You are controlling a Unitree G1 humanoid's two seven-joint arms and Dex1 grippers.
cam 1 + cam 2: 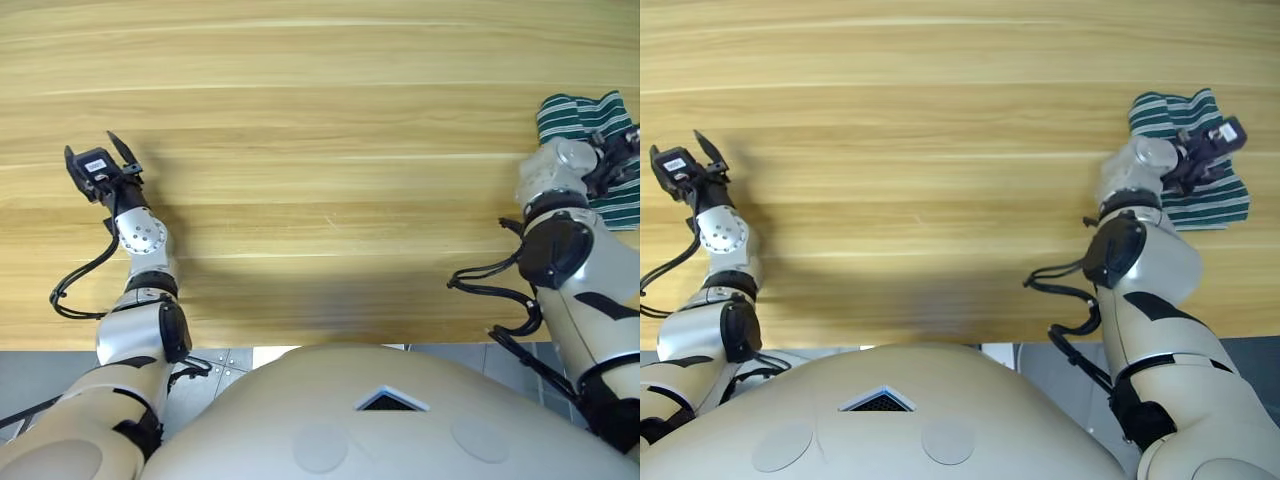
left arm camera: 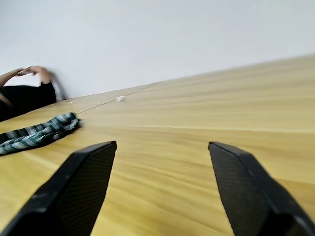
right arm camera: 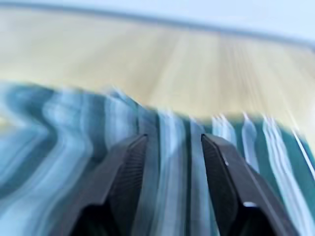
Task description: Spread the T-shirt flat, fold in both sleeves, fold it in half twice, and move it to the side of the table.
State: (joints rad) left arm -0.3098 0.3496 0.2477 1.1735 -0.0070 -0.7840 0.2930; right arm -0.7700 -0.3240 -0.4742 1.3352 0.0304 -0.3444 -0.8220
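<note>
The green-and-white striped T-shirt (image 1: 1215, 205) lies folded into a small bundle at the right side of the wooden table (image 1: 330, 120). My right gripper (image 1: 1205, 150) is over the bundle, its dark fingers (image 3: 130, 162) a little apart and low above the striped cloth (image 3: 59, 132), holding nothing that I can see. Far off at the table's left side, my left gripper (image 1: 120, 150) stands open with nothing between its fingers. The left wrist view shows its two fingers (image 2: 88, 167) wide apart and the shirt (image 2: 39, 132) far across the table.
Bare wood stretches between the two arms. The table's near edge (image 1: 330, 345) runs just in front of my body. A small white speck (image 2: 120, 98) lies far back on the tabletop, with a pale wall behind.
</note>
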